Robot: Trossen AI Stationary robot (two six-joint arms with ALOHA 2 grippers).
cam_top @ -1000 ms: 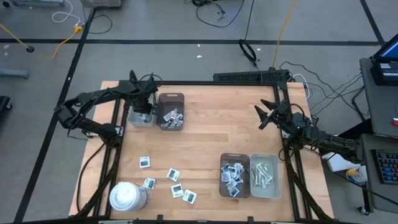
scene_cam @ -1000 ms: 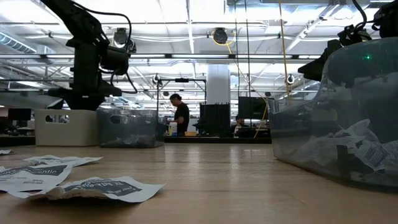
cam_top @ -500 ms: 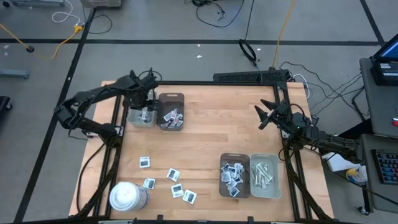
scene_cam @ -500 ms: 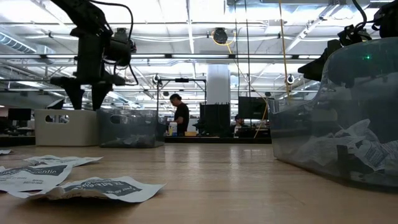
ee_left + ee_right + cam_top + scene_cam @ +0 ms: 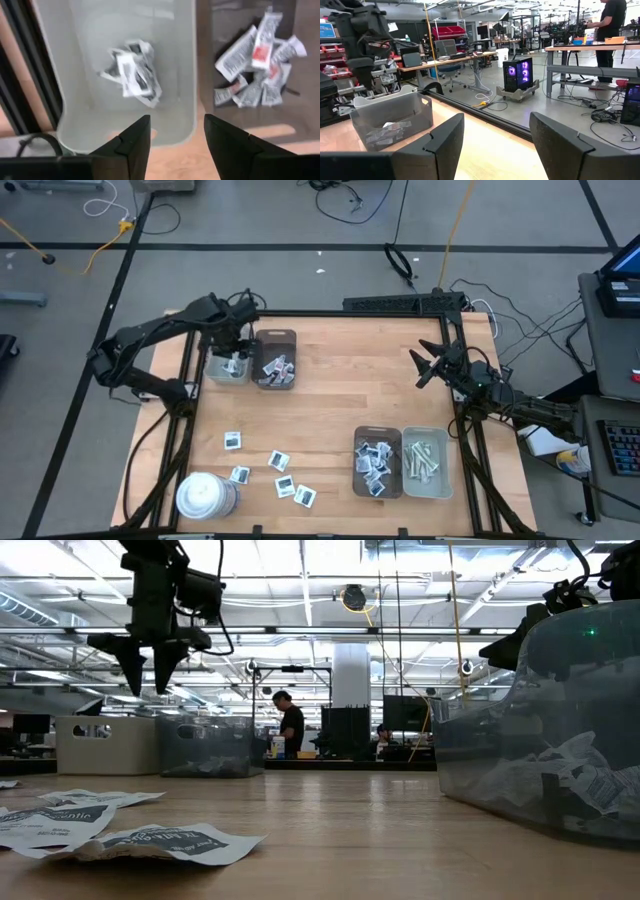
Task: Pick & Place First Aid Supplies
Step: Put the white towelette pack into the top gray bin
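Your left hand (image 5: 172, 137) hung above the pale bin (image 5: 185, 75), fingers apart and empty, packets (image 5: 131, 74) lying inside it. Loose packets (image 5: 279, 461) lay on the counter (image 5: 340, 400) nearby. Your right hand (image 5: 428, 367) waited, partly open.

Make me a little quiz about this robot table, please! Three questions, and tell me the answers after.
1. True or false: the left gripper is holding a packet.
2. How many loose packets lie on the bare wood near the white tub: A) two, B) five, C) ten?
3. Fill in: the left gripper hangs above the pale ____ at the far left of the table.

Key
1. False: its fingers are apart with nothing between them, and packets lie in the pale tray below.
2. B, five.
3. Tray. Meanwhile the right gripper waits open over the table's right side.
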